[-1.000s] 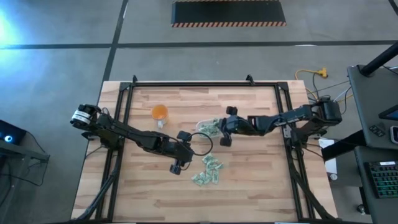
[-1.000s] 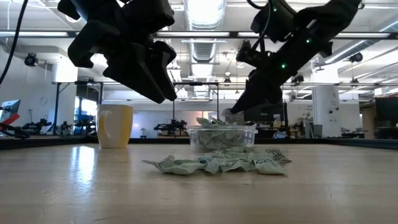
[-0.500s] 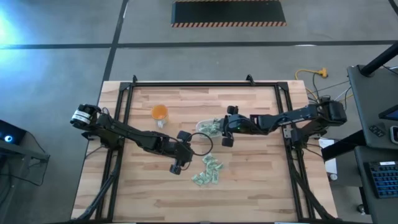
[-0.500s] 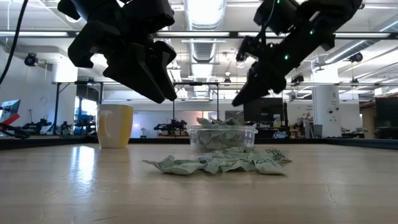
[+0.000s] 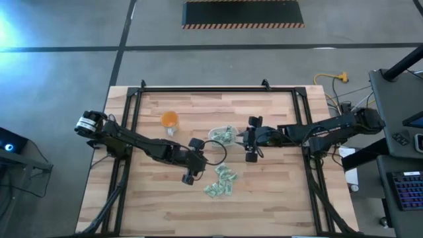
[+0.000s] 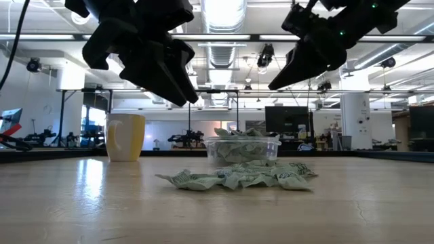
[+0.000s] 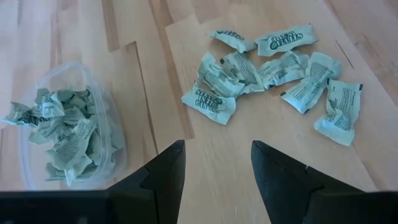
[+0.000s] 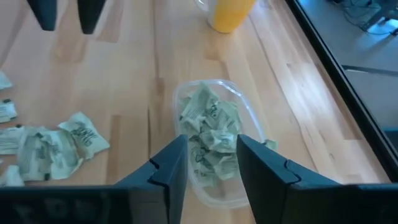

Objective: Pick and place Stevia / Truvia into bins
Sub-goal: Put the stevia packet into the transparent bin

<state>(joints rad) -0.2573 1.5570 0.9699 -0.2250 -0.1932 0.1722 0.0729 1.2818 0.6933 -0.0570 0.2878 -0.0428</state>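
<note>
A clear plastic tub [image 5: 221,137] sits near the middle of the wooden table [image 5: 277,198], heaped with crumpled green-and-white Stevia packets [image 8: 208,127]. In the right wrist view the tub's long axis runs away from the right gripper [image 5: 250,147], which hovers just beside the tub with its two fingers [image 8: 165,171] parted and nothing between them.

A loose pile of more packets [image 5: 221,182] lies on the bare wood close to the tub, toward the table's front edge. In the left wrist view they lie flat and point every which way, several overlapping, their print not something I can read for certain.

The left gripper [image 5: 191,171] hangs above the table beside this pile, jaws apart and empty. An orange-yellow mug [image 5: 170,120] stands well apart from the tub, on the left arm's side.

From table height, the tub's lower wall is partly masked by the pile in front of it, and both grippers are cut off by the top of the low view. The tub's near end shows between the right gripper's fingers in its own wrist view.
</note>
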